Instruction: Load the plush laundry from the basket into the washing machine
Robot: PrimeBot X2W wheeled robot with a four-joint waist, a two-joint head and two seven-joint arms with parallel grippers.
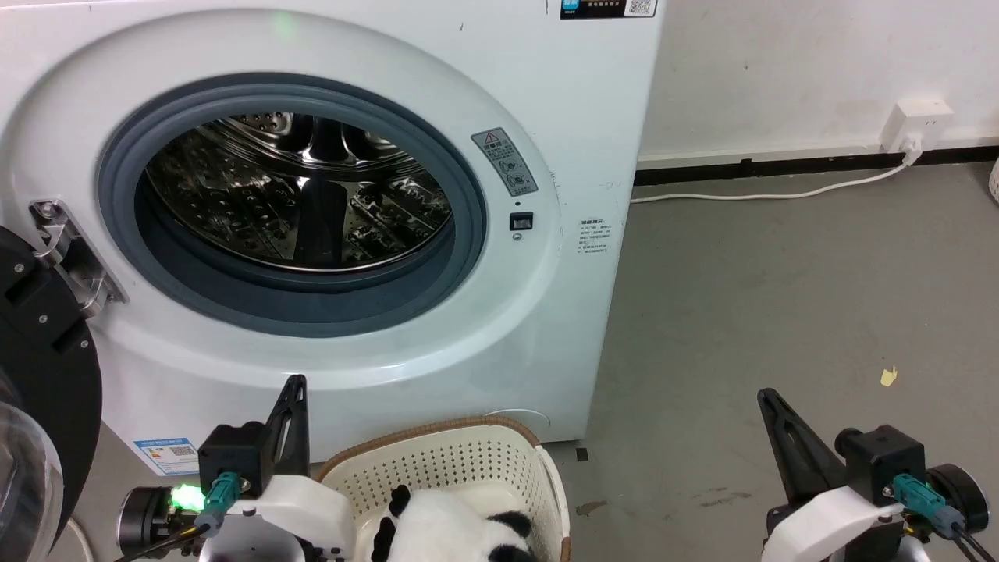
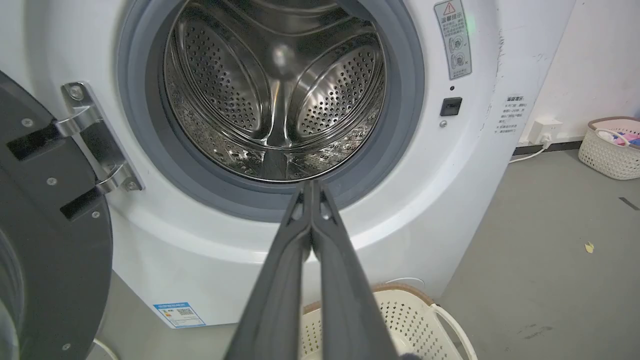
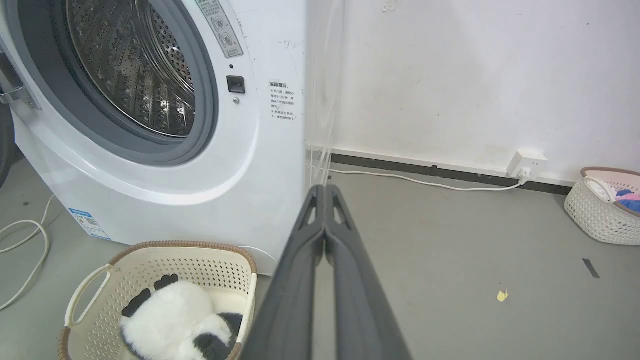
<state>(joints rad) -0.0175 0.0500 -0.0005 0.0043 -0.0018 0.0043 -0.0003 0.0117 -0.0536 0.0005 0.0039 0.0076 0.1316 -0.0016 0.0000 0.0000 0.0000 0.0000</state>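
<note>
The panda soft toy [image 1: 453,531] [image 3: 175,322] lies in the cream basket [image 1: 437,460] [image 3: 150,265] [image 2: 405,315] on the floor in front of the washing machine [image 1: 562,117] [image 2: 165,260] [image 3: 240,165]. The machine's porthole stands open, showing the steel drum [image 1: 296,195] [image 2: 275,100], with the black-framed door [image 1: 39,375] [image 2: 45,240] swung out to the left. My left gripper [image 1: 297,381] [image 2: 311,184] is shut and empty, just left of the basket. Out over the bare floor to the right, my right gripper [image 1: 763,394] [image 3: 325,189] is shut on nothing too.
A second basket [image 3: 600,210] [image 2: 610,150] with coloured laundry sits by the wall at the right. A white cable [image 1: 765,191] runs along the floor to a wall socket [image 1: 921,125]. Another white cable [image 3: 30,260] loops left of the machine. Grey floor [image 1: 780,312] lies open at right.
</note>
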